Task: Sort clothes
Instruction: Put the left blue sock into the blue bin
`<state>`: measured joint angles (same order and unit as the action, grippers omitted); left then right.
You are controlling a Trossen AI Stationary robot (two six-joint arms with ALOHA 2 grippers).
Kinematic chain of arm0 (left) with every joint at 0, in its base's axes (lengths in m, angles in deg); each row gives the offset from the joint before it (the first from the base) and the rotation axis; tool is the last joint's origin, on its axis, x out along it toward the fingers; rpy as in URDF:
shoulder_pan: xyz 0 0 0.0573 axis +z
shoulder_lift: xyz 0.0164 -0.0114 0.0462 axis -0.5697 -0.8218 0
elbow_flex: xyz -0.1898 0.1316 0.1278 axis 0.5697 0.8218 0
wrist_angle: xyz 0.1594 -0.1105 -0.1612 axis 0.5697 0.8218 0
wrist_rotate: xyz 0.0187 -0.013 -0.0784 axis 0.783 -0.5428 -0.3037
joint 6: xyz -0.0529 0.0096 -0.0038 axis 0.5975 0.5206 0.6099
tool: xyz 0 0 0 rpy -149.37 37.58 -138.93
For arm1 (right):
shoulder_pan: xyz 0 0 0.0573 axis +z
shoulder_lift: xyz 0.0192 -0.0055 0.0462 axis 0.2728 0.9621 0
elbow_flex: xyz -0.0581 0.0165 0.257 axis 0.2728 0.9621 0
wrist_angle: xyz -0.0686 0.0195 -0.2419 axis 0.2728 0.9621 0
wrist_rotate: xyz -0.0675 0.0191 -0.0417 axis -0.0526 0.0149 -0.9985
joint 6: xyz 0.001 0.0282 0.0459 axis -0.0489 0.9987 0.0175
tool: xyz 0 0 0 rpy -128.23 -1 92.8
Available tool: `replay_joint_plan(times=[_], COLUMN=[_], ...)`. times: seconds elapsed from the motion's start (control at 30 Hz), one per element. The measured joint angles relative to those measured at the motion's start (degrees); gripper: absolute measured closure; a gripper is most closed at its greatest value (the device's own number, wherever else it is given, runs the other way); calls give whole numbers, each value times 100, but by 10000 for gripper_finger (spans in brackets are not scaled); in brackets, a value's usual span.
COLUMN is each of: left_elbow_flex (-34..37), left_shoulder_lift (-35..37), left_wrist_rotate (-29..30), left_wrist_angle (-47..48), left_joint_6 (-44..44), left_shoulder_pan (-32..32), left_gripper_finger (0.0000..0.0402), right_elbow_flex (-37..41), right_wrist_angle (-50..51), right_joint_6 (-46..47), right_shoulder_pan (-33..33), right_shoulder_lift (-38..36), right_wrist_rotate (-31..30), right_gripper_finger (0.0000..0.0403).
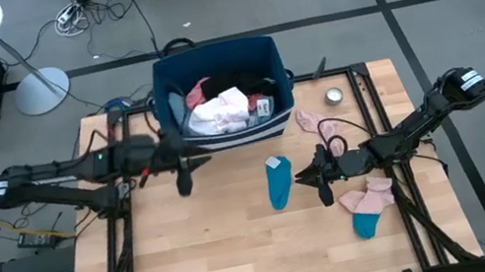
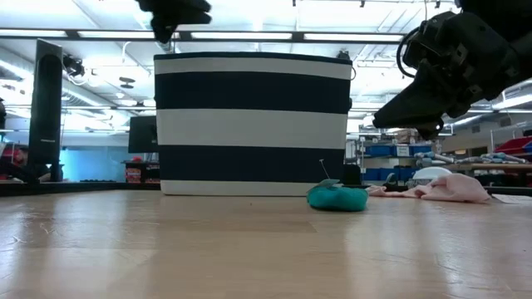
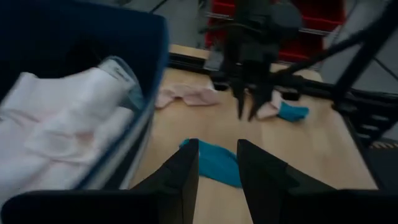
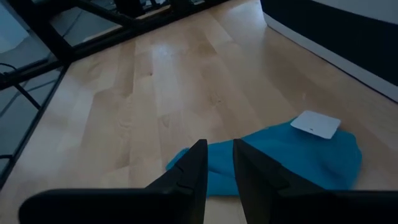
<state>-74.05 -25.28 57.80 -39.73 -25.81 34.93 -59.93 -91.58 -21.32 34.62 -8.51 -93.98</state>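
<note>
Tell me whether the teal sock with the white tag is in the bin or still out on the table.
Out. The teal sock lies flat on the table, in front of the bin, beside the right gripper.

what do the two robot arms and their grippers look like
Both arms are dark, nearly black, built of slim jointed links. The left arm has a small green light and red wiring near its wrist. The right arm has a rounded shoulder joint with white markings and black cable looped near its wrist. The left gripper and the right gripper each end in two flat, tapered dark fingers.
</note>
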Motion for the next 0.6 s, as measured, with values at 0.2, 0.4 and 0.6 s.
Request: replay_joint_plan(times=[0.2,0.4,0.6], left_elbow_flex=[938,1776,2621], left_shoulder_lift=[623,1178,1563], left_wrist_rotate=[332,493,369], left_wrist_angle=[-391,-496,-1089], left_joint_6=[120,277,228], left_shoulder_pan=[-577,-741,-742], left_gripper_finger=[287,287,287], right_elbow_flex=[2,1,2], right_wrist_angle=[6,27,23], right_joint_6=[3,-6,98], right_shoulder_pan=[0,-9,-44], right_shoulder_lift=[0,0,0], right_wrist_rotate=[-22,-26,-235], right_gripper_finger=[325,325,325])
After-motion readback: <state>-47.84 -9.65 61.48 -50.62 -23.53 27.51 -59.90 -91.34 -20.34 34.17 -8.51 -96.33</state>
